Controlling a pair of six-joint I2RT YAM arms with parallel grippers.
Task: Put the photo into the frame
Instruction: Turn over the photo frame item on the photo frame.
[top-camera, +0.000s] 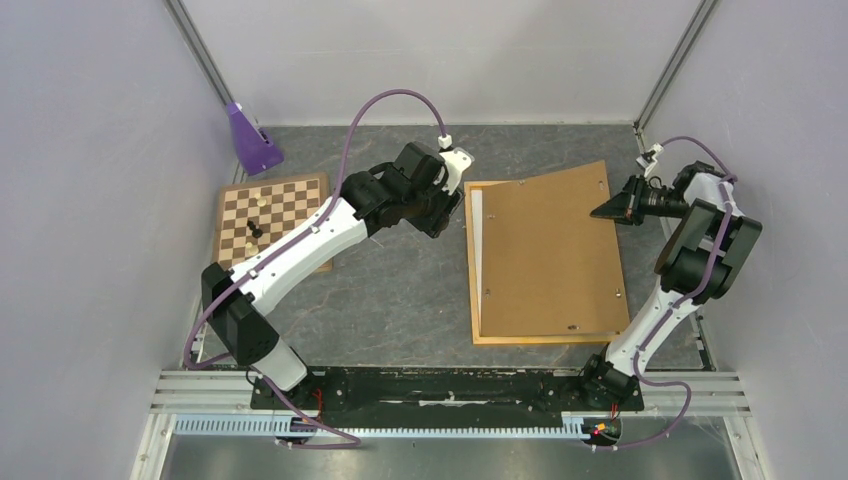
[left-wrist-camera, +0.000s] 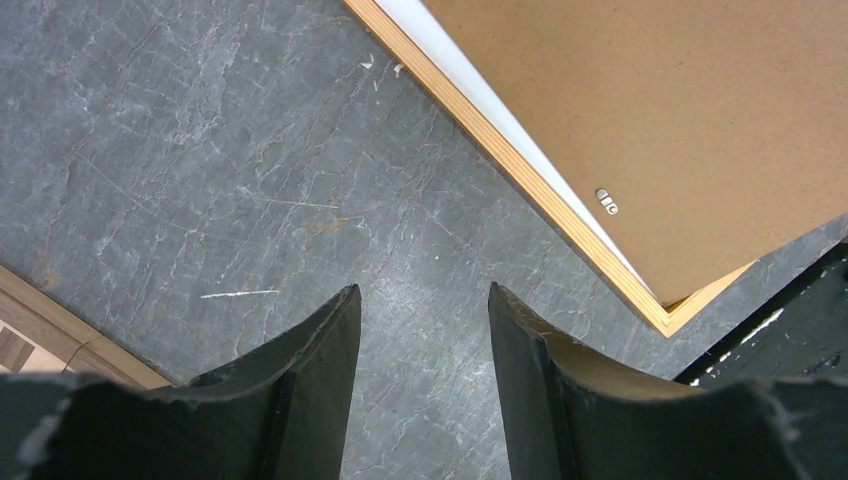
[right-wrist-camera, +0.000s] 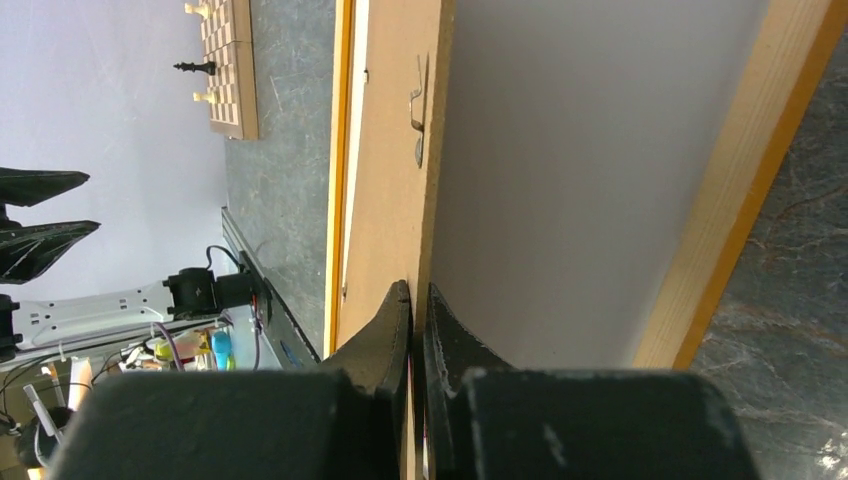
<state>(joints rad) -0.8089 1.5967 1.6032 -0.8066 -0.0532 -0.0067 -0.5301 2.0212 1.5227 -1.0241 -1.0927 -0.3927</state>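
The light orange frame (top-camera: 530, 339) lies back-up on the table, right of centre. Its brown backing board (top-camera: 545, 250) rests on it askew, raised at the far right. My right gripper (top-camera: 603, 212) is shut on that raised right edge, and the right wrist view shows the fingers (right-wrist-camera: 395, 320) pinching the thin board (right-wrist-camera: 390, 150) beside the frame rail (right-wrist-camera: 740, 200). A white strip (top-camera: 477, 230) shows between the board and the left rail (left-wrist-camera: 520, 180). The photo's printed face is hidden. My left gripper (left-wrist-camera: 425, 290) hangs open over bare table left of the frame, holding nothing.
A chessboard (top-camera: 272, 220) with a few pieces lies at the left, under the left arm. A purple object (top-camera: 252, 140) stands at the back left corner. Grey walls close in both sides, and the black base rail (top-camera: 450, 385) runs along the near edge.
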